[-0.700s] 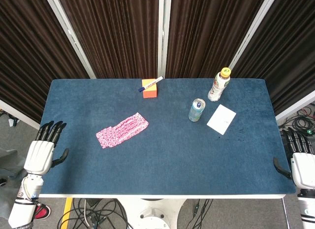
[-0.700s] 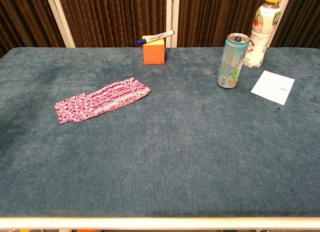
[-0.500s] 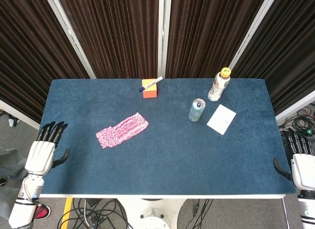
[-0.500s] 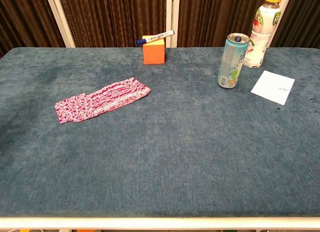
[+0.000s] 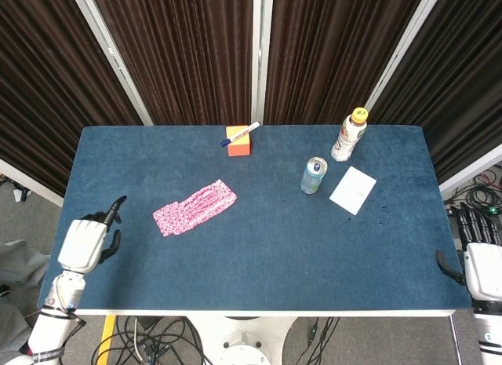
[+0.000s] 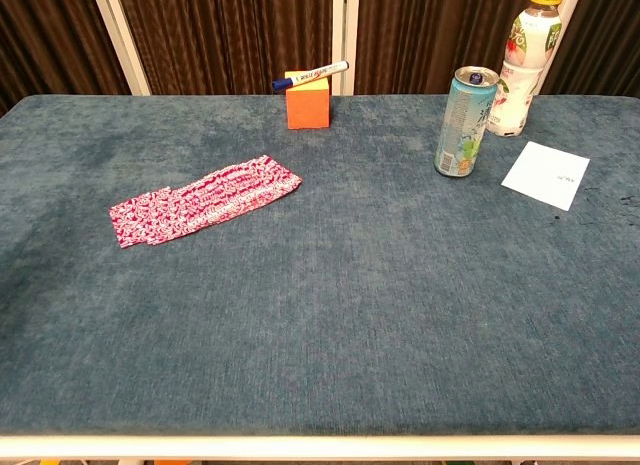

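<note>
While nothing is yet grasped, I log this as the approach stage.

- Left robot hand (image 5: 88, 241): over the left edge of the tabletop (image 5: 259, 263), holding nothing. One finger points out toward the cloth; the rest look tucked in, though I cannot tell how far.
- Right robot hand (image 5: 478, 259): off the right edge, fingers straight, thumb apart, empty.
- Cloth (image 5: 194, 207): pink, small-patterned, thin and limp. It lies flat as a long folded strip, left of centre and nearest my left robot hand, but apart from it.
- Next move, as I judge it: a reach across, one finger pointing, then a pinch at a hem, since flat fabric offers little to grip.
- Tabletop: blue, napped and carpet-like.
- Far side: orange block (image 5: 238, 142) with a marker (image 5: 241, 133) resting on it, cylindrical metal can (image 5: 314, 175), plastic bottle (image 5: 348, 136), white card (image 5: 353, 190).
</note>
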You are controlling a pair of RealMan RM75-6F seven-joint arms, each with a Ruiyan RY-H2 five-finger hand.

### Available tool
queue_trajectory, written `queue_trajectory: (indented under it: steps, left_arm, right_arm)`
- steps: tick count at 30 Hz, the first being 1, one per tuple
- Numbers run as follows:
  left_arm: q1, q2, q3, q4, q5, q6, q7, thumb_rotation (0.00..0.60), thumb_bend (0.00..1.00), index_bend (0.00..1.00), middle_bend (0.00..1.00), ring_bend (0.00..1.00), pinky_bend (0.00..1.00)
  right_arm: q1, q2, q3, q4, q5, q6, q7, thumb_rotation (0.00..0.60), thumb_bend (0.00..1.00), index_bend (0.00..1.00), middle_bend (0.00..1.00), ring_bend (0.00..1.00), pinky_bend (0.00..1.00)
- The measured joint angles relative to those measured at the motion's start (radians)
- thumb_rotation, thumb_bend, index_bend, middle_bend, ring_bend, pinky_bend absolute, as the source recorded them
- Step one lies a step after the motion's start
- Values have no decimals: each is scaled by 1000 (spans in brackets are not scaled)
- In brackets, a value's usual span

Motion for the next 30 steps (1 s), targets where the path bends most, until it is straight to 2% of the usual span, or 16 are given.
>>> queue_trajectory:
  steps: [9,16,30]
  left_arm:
    - [-51,9,37,-66,-92,-198,54,600,750,96,961,906,940]
    - [-125,6,55,-66,-251,-375,117,600,750,102,966,907,939]
    - [-250,-144,30,94,-455,-466,263,600,751,102,979,912,939]
  right_arm:
    - [0,8,2,-3,4,-2,7,600,281,0,0,0,0]
    - [2,20,7,-10,10,-5,10,600,281,0,0,0,0]
    - [3,26,11,-1,25,-14,20,600,281,0,0,0,0]
